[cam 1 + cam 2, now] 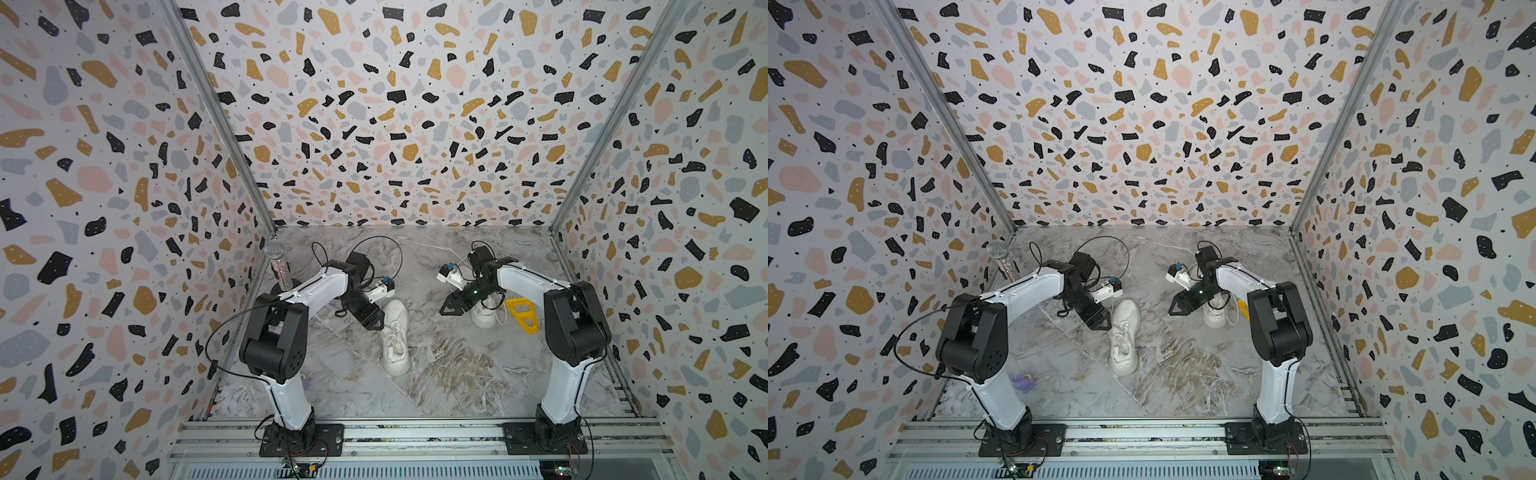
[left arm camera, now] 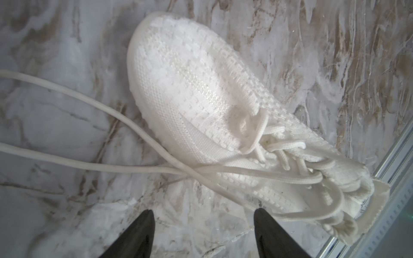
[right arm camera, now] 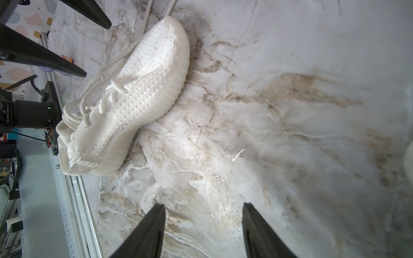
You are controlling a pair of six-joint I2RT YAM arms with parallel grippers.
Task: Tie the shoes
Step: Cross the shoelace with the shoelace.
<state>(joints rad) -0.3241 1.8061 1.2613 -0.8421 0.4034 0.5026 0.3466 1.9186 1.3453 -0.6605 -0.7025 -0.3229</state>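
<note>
One shoe at centre of both top views, toe toward the back wall, laces untied and loose across the marble. Second shoe right of centre, half hidden beneath the right arm. Left gripper just beside the central toe, jaws spread, empty; right gripper over bare marble between the shoes, jaws likewise apart, holding nothing.

Likely trouble: thin pale laces missed against pale stone, or pinched together with knit; a tug dragging the light shoe; arms fouling mid-table.

Glossy veined tabletop; terrazzo-print walls; yellow piece at right, microphone at left rear corner.
</note>
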